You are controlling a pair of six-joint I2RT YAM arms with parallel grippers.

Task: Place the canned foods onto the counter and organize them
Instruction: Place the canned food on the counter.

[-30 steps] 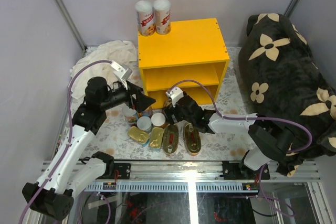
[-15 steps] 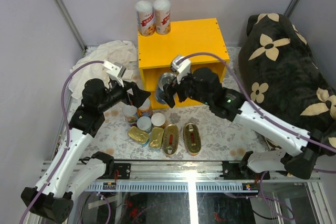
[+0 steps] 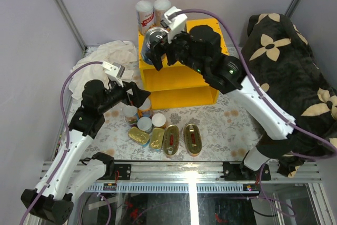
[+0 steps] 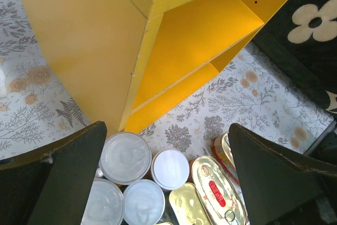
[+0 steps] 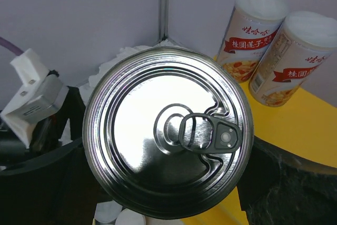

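My right arm arches high over the yellow counter [image 3: 158,80], its claw [image 3: 158,51] clamped on the steel can [image 5: 167,135] above the counter's front-left top corner, near two tall tins [image 3: 154,17] standing at its back-left corner. My left arm bends low, its claw [image 3: 140,98] spread wide beside the counter's lower left front corner, over white-lidded tins [image 4: 125,157] on the table [image 3: 226,125].

White cloth [image 3: 108,56] crumpled left; dark flowered blanket [image 3: 284,61] right.
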